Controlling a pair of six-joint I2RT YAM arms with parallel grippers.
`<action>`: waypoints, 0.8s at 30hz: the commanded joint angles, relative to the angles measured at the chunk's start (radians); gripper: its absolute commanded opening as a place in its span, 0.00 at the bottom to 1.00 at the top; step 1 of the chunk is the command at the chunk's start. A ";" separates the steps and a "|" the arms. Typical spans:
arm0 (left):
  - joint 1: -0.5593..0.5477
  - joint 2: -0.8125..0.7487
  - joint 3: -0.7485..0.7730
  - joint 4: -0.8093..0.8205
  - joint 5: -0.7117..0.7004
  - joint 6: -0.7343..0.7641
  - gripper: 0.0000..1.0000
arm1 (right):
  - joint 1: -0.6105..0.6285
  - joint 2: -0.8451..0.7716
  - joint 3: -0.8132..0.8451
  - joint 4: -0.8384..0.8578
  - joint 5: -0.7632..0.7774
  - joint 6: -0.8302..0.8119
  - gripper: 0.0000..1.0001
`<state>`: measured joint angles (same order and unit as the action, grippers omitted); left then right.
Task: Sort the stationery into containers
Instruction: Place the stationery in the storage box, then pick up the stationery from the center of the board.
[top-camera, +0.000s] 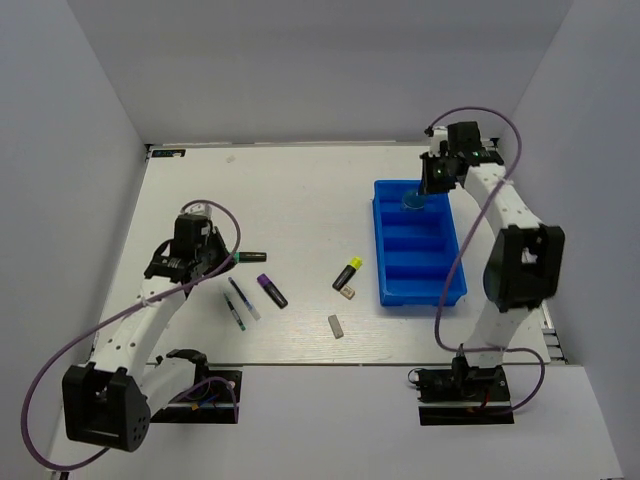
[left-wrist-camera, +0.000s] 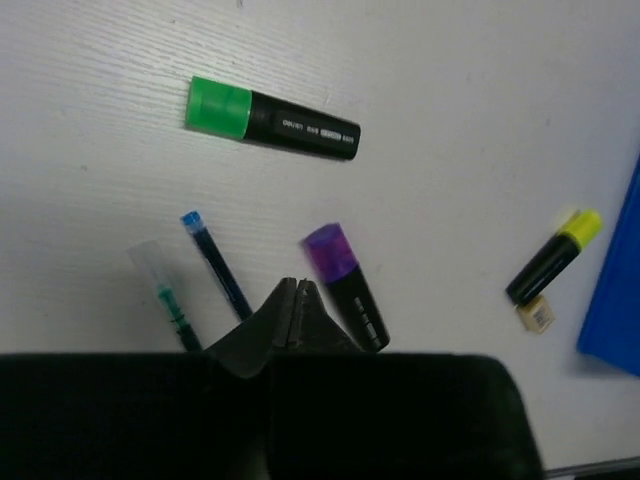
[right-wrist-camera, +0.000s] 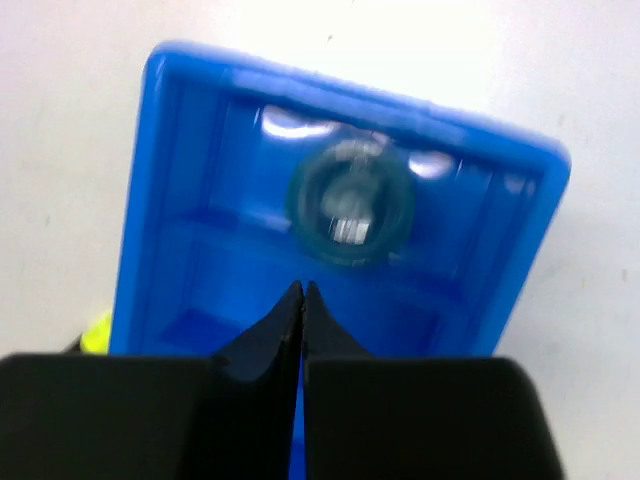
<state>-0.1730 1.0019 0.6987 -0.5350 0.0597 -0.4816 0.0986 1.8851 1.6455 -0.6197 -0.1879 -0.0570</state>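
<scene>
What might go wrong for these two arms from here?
1. The left gripper hangs shut above the purple marker and blue-tipped pen, which lie close together; descending, it may knock one or grab both.
2. The beige eraser lies right by the yellow marker; picking one could shove the other.
3. The right gripper sits over the blue tray near the blue round piece; it might clip a wall and shift the tray.
</scene>
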 joint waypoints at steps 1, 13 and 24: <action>-0.006 0.069 0.121 -0.068 -0.085 -0.209 0.02 | 0.004 -0.255 -0.195 0.097 -0.056 -0.027 0.00; -0.072 0.501 0.369 -0.299 -0.273 -0.865 0.67 | -0.005 -0.691 -0.619 0.238 -0.249 -0.011 0.29; -0.106 0.724 0.470 -0.323 -0.365 -1.045 0.67 | -0.023 -0.730 -0.704 0.279 -0.245 0.026 0.32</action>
<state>-0.2768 1.7130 1.1378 -0.8410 -0.2447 -1.4464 0.0837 1.1805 0.9504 -0.3985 -0.4149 -0.0437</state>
